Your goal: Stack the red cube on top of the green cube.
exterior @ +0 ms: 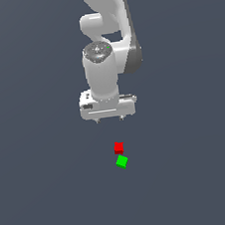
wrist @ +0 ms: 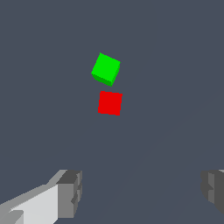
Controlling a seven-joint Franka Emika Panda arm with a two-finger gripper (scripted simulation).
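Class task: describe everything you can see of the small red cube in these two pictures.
The small plain bright red cube is uniformly coloured, matte and unmarked. It rests flat on the dark grey floor, close beside the small bright green cube, with a narrow gap showing in the wrist view. Nothing grips it; the white gripper hangs open above.

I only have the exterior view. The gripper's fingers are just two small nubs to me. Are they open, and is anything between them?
Observer: In the wrist view the gripper is wide open, nothing between its fingers.
Operator: Do the cubes touch?
Observer: No. The wrist view shows a thin strip of floor between the red cube and the green cube.
Operator: Are they squared up alike?
Observer: No. The green cube sits turned relative to the red one.
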